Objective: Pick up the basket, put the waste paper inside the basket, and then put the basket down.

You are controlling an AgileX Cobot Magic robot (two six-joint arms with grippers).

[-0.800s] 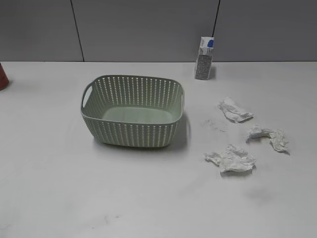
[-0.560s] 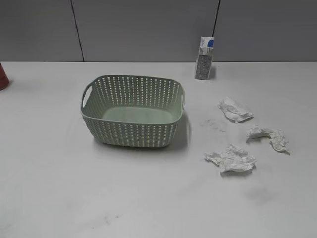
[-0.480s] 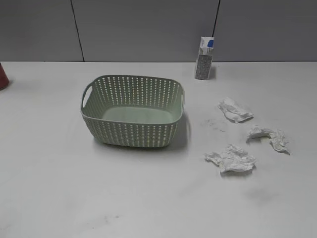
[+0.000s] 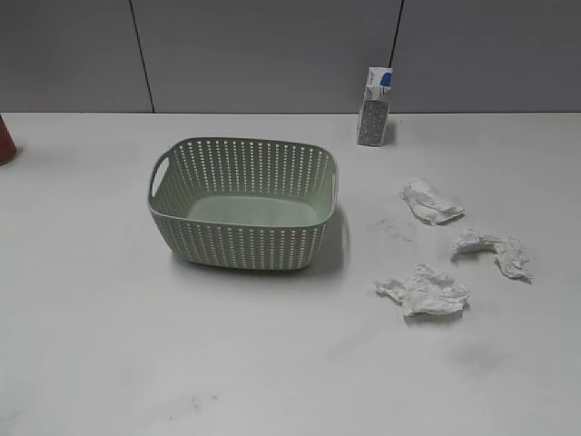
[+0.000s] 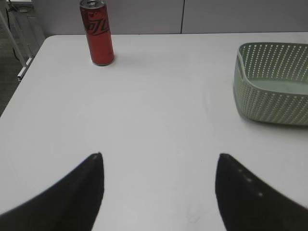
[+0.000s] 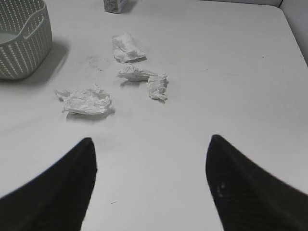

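The pale green perforated basket (image 4: 243, 202) stands empty and upright on the white table, left of centre. It also shows in the left wrist view (image 5: 274, 84) and the right wrist view (image 6: 21, 36). Three crumpled white paper wads lie to its right: the far wad (image 4: 429, 202) (image 6: 126, 47), the right wad (image 4: 495, 252) (image 6: 147, 81) and the near wad (image 4: 423, 292) (image 6: 85, 100). My left gripper (image 5: 159, 156) is open and empty over bare table, left of the basket. My right gripper (image 6: 150, 140) is open and empty, short of the wads. Neither gripper shows in the exterior view.
An upright white-grey carton with a blue mark (image 4: 376, 105) stands at the back near the wall. A red drinks can (image 5: 97, 32) stands at the far left of the table, and its edge shows in the exterior view (image 4: 4, 141). The table's left edge (image 5: 21, 82) drops away beside the can.
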